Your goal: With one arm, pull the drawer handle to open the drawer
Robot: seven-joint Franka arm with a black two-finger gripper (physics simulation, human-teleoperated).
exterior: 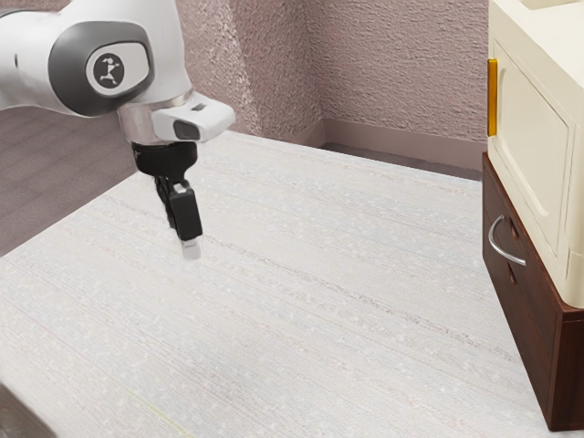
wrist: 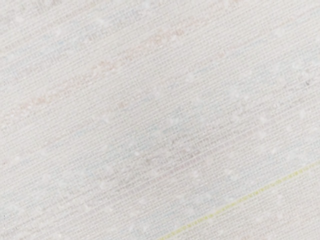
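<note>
My gripper (exterior: pixel 190 246) points down above the pale table, toward the exterior view's left, far from the drawer; whether it is open or shut cannot be told. At the exterior view's right stands a dark brown wooden drawer unit (exterior: pixel 534 338). Its curved silver handle (exterior: pixel 496 245) sits on the front that faces the arm's side. The drawer front looks flush with its casing. A wide gap of tabletop separates the gripper from the handle.
A cream cabinet (exterior: pixel 534 146) with a yellow-orange handle (exterior: pixel 493 97) rests on top of the drawer unit. Beneath my hand lies the pale, streaked tabletop (wrist: pixel 160 120), crossed by a thin yellow line. Textured pinkish walls rise behind the table.
</note>
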